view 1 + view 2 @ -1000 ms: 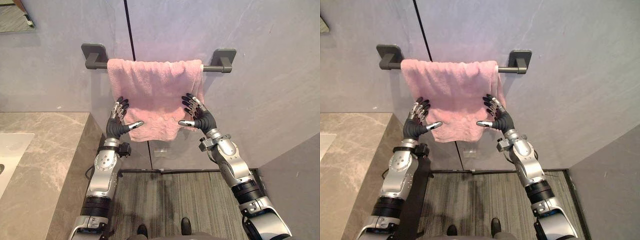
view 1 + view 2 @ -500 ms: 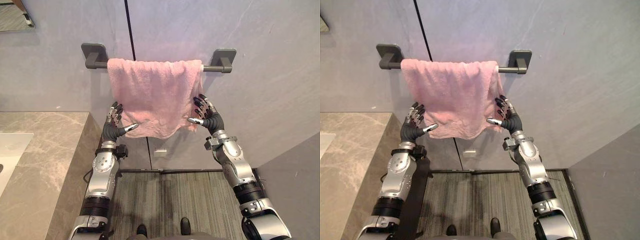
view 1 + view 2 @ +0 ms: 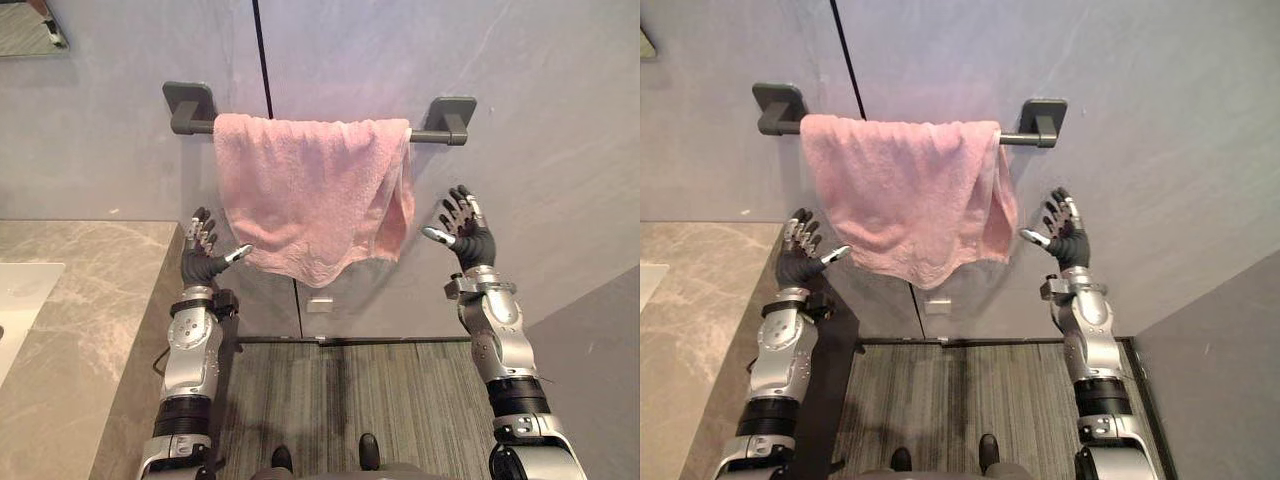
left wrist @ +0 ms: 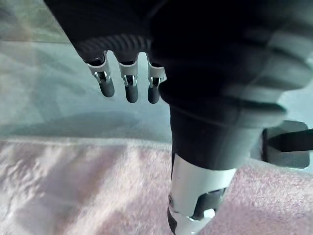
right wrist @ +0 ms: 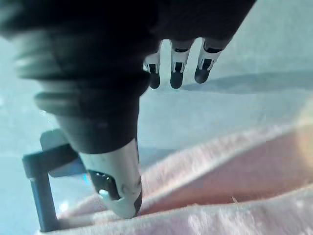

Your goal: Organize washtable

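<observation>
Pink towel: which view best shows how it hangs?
Left eye view: the whole pink towel drapes over the rail, hem included. The right eye view shows the same; wrist views give close patches of cloth.

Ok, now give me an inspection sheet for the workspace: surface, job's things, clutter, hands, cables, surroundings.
Surface: marbled stone counter on the robot's left, with the edge of a white basin set in it.
Job's things: pink towel draped over a dark wall rail; its lower hem hangs uneven and its right edge is bunched.
Clutter: nothing seen.
Hands: left hand open by the towel's lower left corner, contact cannot be told; right hand open, apart from the towel on its right.
Cables: a dark cable by the robot's left forearm, near the counter edge.
Surroundings: grey wall, striped floor, mirror corner.
</observation>
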